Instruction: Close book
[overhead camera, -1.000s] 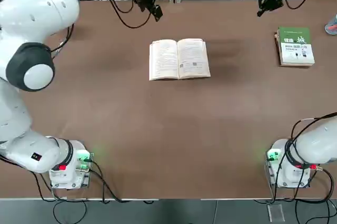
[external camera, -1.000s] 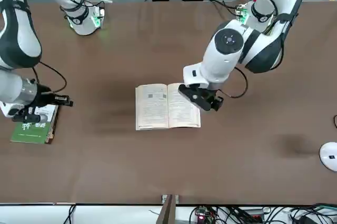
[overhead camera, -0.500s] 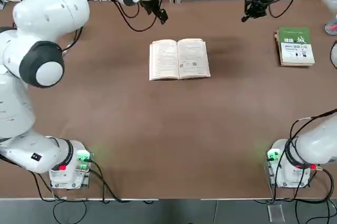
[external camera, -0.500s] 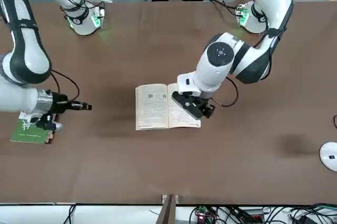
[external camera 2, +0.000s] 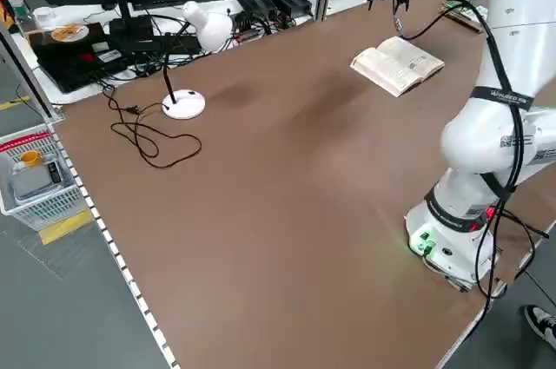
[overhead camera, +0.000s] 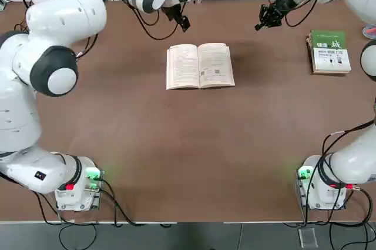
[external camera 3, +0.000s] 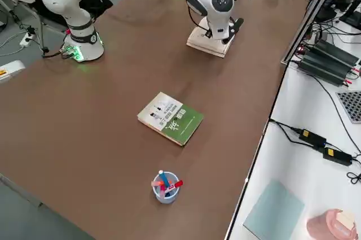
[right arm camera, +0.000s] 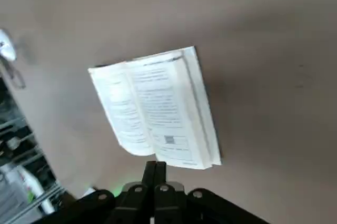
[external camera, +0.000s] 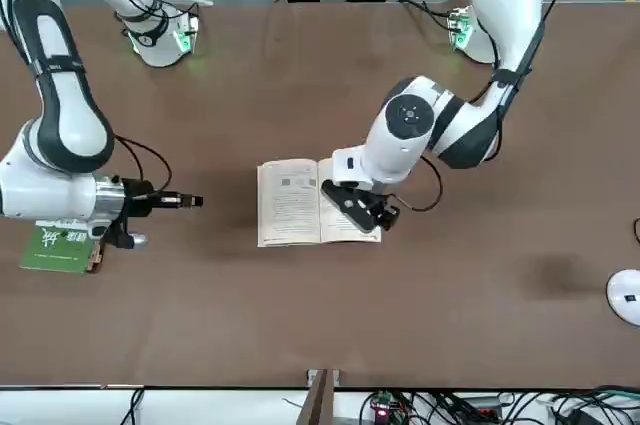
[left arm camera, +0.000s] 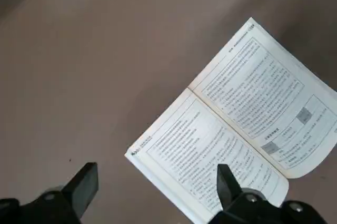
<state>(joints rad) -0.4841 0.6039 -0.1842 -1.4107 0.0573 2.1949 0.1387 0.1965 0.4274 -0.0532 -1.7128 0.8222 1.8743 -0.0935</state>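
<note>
We see the book (overhead camera: 200, 66) lying open and face up near the middle of the brown table (overhead camera: 188, 144), exactly where it lay a second ago; its cream pages are printed with dense text, and a small grey square sits low on one page. It is a thin, flat paperback, and its leaves fan slightly at the outer edges.

Both arms have moved inward since then. Our left gripper (overhead camera: 184, 22) has come down a little near the book's far left corner and still hangs well above it, apart from the paper. In the left wrist view its dark fingers (left arm camera: 228, 185) stand spread wide, with the open pages showing between them.

Our right gripper (overhead camera: 262, 19) has swung leftward along the far side, away from the green-and-white book (overhead camera: 329, 52), which rests flat and closed by the table's right edge. In the right wrist view its black fingertips (right arm camera: 156, 172) are pressed together with nothing between them.

A white desk lamp (external camera 2: 195, 48) with a round base stands on the table's left side. A small cup of pens (external camera 3: 165, 186) stands near its right side.
</note>
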